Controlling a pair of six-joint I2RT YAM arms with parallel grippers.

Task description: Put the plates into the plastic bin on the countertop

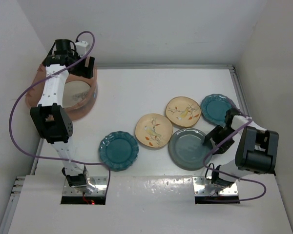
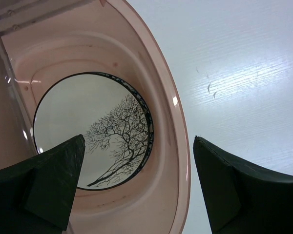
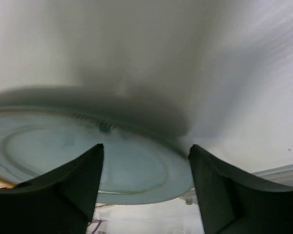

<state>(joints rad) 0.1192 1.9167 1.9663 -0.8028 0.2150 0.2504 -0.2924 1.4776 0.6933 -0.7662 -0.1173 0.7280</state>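
- My left gripper [image 2: 137,146] hangs over the bin [image 1: 92,93], fingers spread wide, holding nothing.
- One white plate [image 2: 88,126] with a dark rim and a tree drawing lies flat on the bin's floor.
- Five plates are out on the countertop [image 1: 151,87], all well apart from the bin: a teal plate [image 1: 118,150] nearest it, then two cream plates [image 1: 154,130] [image 1: 183,112], the grey-green plate [image 1: 185,148], and a second teal plate [image 1: 216,108] farthest.
- My right gripper [image 3: 145,146] sits low at the grey-green plate's rim, on the side away from the bin. Its fingers are apart with nothing pinched.
- Step, as I judge it: grabbing the grey-green plate.
- Next I need one finger under the rim and the other on top, then a firm close.
- The lift must be clean, because the nearer cream plate looks to be touching it.
- My left arm should clear the bin before the carry.
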